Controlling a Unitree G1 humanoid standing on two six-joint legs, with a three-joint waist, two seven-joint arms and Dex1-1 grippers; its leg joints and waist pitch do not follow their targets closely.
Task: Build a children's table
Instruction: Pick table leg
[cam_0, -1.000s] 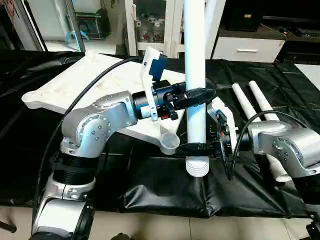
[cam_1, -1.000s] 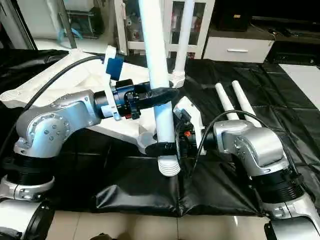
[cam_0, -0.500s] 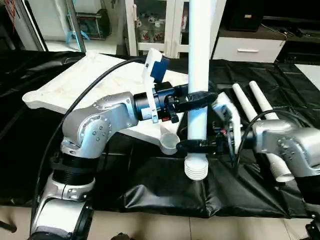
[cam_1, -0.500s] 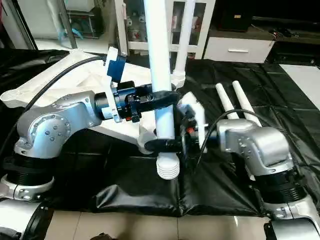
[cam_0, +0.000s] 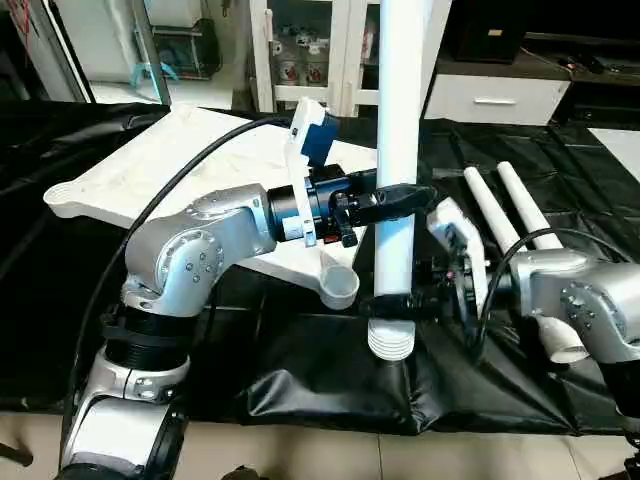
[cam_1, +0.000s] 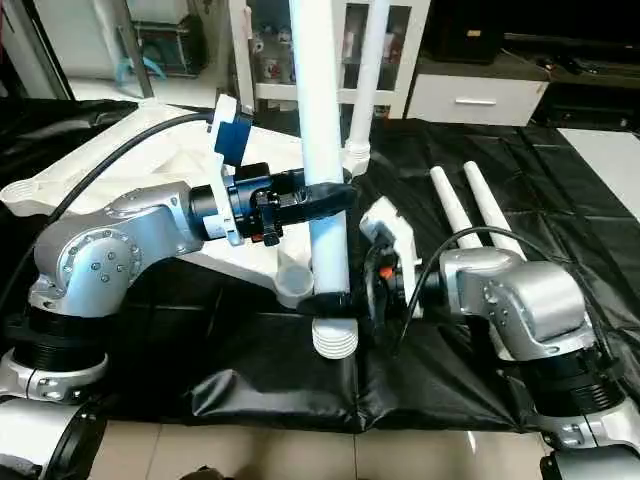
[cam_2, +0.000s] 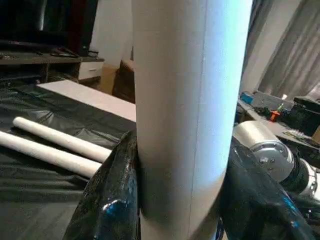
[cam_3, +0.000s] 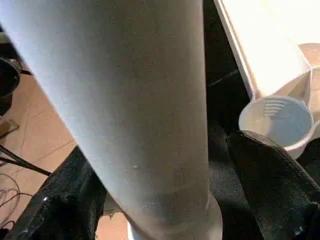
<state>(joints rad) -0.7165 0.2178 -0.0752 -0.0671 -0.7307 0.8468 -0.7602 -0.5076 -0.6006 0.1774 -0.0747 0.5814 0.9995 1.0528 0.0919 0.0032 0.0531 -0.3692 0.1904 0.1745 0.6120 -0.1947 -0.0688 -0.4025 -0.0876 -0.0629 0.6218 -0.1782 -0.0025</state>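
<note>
- Black-draped table (cam_0: 300, 380) at the front, white cabinets and a white drawer unit (cam_0: 497, 98) along the back of the room, pale tiled floor below the table's near edge.
- On the black cover, left of the upright leg: white table top (cam_0: 150, 160), lying flat, one rounded corner socket (cam_0: 340, 285) open and pointing toward the leg, just beside it.
- Held leg (cam_0: 398, 150): long white tube, standing upright just right of that socket, ribbed flared end (cam_0: 391, 340) at the bottom, hanging just above the black cover.
- Left claw (cam_0: 400, 198): black fingers (cam_2: 107, 200) clamped on the held leg at mid-height, one on each side, pressed against the tube in the left wrist view.
- Right claw (cam_0: 405, 303): low on the held leg, just above the flared end; black fingers (cam_3: 270, 170) spread wide either side of the tube, a gap showing between finger and tube in the right wrist view, so open and not gripping.
- Right of the held leg: two spare legs (cam_0: 515, 215) lying side by side on the black cover, running away from the near edge, partly behind the right forearm (cam_0: 575, 295).
- Behind the held leg: another upright leg (cam_1: 366, 75), seated in the far corner of the table top.
</note>
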